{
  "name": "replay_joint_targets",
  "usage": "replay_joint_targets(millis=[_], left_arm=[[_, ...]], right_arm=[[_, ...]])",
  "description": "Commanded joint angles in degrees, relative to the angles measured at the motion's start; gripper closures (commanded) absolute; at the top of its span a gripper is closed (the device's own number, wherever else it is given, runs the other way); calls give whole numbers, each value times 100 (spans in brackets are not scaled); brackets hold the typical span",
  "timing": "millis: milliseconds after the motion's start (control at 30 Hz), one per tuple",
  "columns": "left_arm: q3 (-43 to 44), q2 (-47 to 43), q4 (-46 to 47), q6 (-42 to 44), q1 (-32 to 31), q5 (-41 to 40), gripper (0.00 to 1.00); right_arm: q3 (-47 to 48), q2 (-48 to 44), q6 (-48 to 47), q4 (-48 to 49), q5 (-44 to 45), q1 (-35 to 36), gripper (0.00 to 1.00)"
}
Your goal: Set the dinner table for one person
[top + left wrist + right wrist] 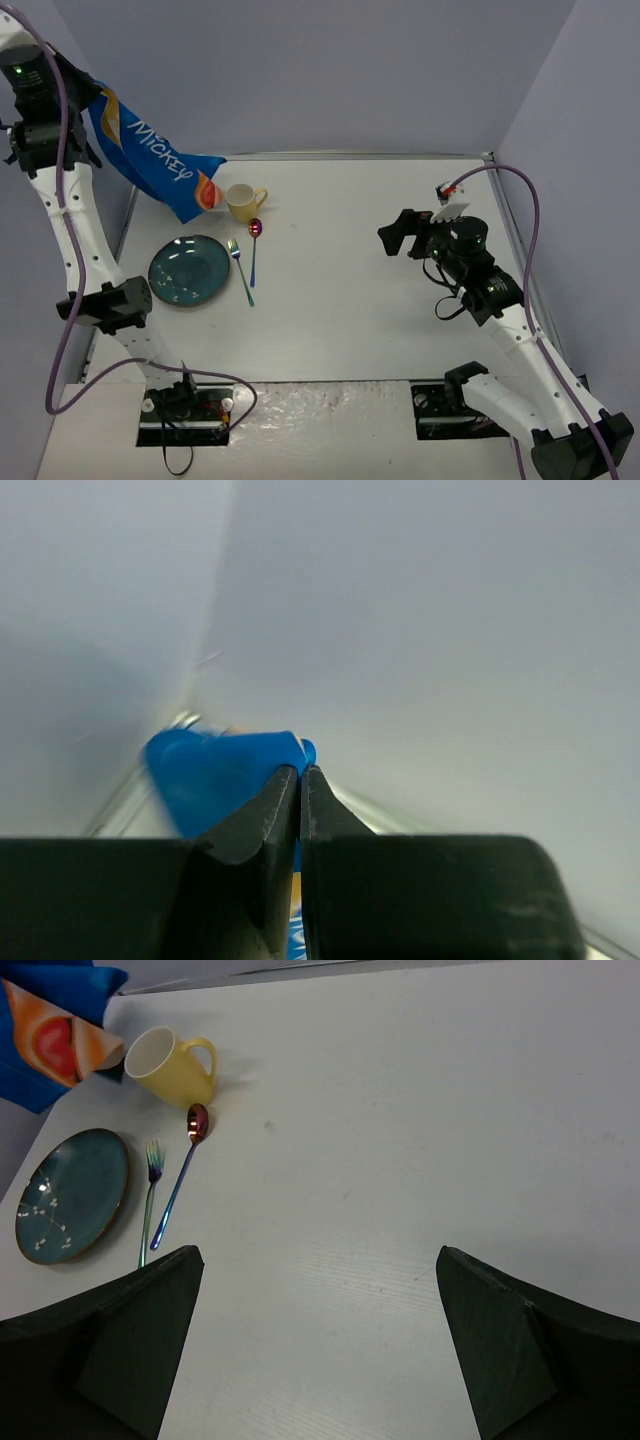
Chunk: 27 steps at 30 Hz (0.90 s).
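Observation:
The white dinner table [370, 310] carries a teal plate [189, 270], a fork [240, 272], a spoon [254, 246] and a yellow mug [241, 201], all at its left. High at the far left, my left gripper [95, 108] is shut on the upper edge of a blue Mickey-print cloth placemat [150, 160]. The cloth hangs slanting down, and its lower end reaches the table beside the mug. In the left wrist view the jaws [300, 772] pinch the blue cloth [215, 775]. Over the table's right half, my right gripper [318, 1252] hovers open and holds nothing.
Grey walls close in the table on the left, back and right. In the right wrist view the mug [168, 1065], spoon [185, 1170], fork [150, 1195] and plate [72, 1195] lie at the upper left, with the cloth's end [50, 1030] beside the mug.

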Motion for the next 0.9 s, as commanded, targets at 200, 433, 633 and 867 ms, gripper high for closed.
replay_joint_targets(millis=[200,433,633,867], left_arm=[[120,-1402,2706,-2002,-220,2361,100],[210,-1879,3418,-3146,-258,2784,100],[-466,-2085,4007,-3749,-686,2995,100],[-509,-1411,3639,-3271,-2140,2720,100]], right_arm=[[292,-165,-148,462,-470,32,0],[258,-438,-78,453,-390,23,0],[174,-737,77,453,-97,25,0],[237,-780,146,444,-116,23,0]])
